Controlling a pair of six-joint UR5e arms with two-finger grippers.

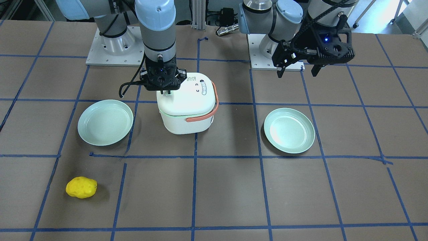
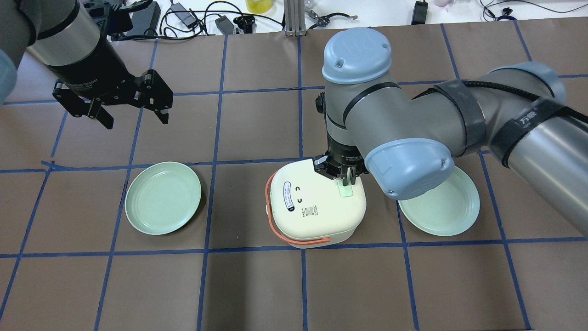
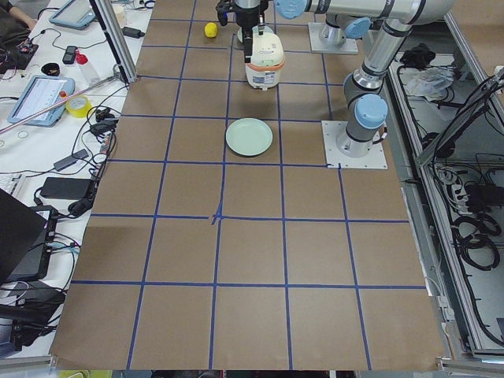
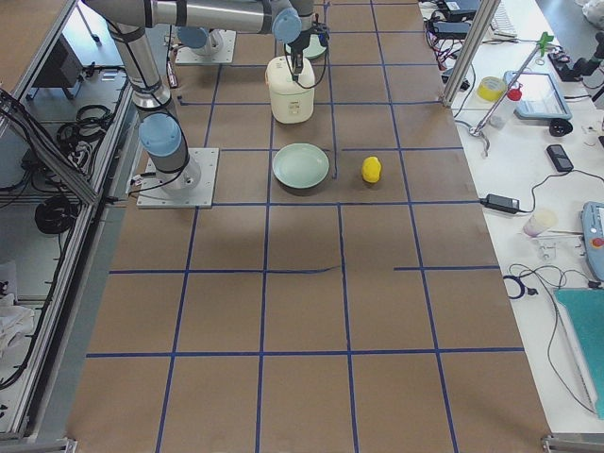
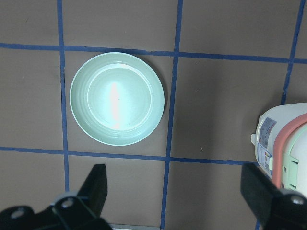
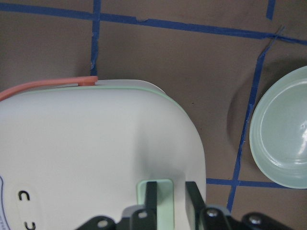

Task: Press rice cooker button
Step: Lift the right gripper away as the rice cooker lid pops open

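A white rice cooker with a coral handle stands mid-table; it also shows in the overhead view. Its pale green button sits near the lid's edge on the right side. My right gripper points straight down with its fingers drawn close together, tips on the button. In the right wrist view the button shows in the narrow slit between the fingers of the right gripper. My left gripper is open and empty, held above the table far from the cooker.
A pale green plate lies to the cooker's left, under the left wrist camera. A second plate lies to its right, partly under the right arm. A yellow lumpy object lies just beyond the second plate.
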